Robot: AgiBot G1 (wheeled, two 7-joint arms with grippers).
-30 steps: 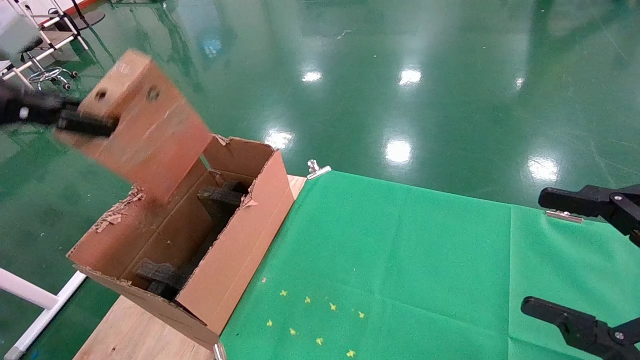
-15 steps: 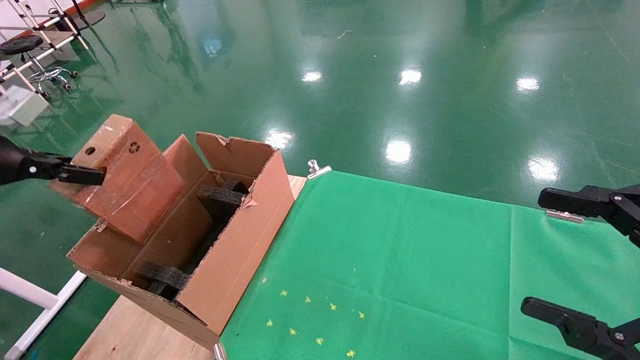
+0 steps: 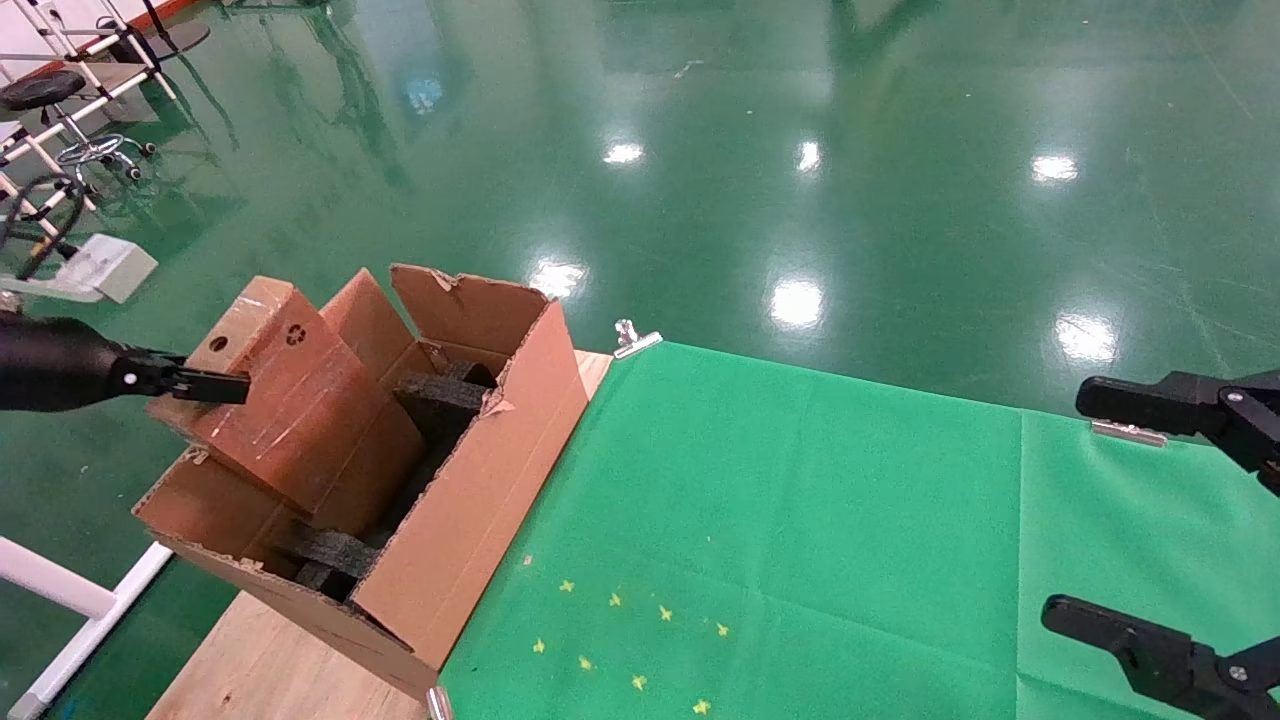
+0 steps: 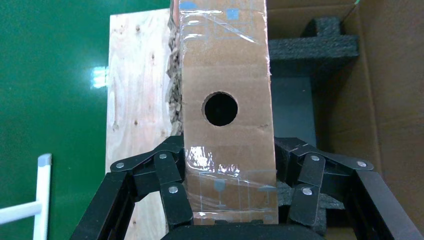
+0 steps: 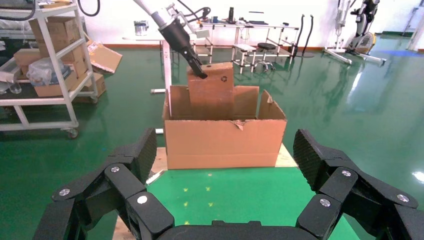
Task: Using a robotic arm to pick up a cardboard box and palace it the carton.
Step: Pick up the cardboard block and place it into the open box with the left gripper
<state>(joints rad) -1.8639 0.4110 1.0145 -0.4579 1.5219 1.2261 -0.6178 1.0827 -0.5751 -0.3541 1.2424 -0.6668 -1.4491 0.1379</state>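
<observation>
My left gripper (image 3: 190,383), on the white-and-silver robotic arm (image 5: 167,22), is shut on the upper end of the small cardboard box (image 3: 285,400). The box shows a round hole, a recycling mark and clear tape. It is tilted, with its lower end inside the large carton (image 3: 470,500) and its upper end above the carton's left wall. In the left wrist view the fingers (image 4: 170,175) clamp both sides of the box (image 4: 227,65). Black foam blocks (image 3: 440,395) lie inside the carton. My right gripper (image 3: 1110,510) is open and empty at the far right, over the green cloth.
The carton stands on the bare wooden left part of the table (image 3: 270,660). A green cloth (image 3: 800,520), held by metal clips (image 3: 635,340), covers the rest. A white frame (image 3: 60,590) stands on the floor to the left. A shelf cart (image 5: 50,65) stands beyond.
My left gripper has brought the cardboard box down from high above the carton, so its lower end now sits inside. The right gripper has not moved.
</observation>
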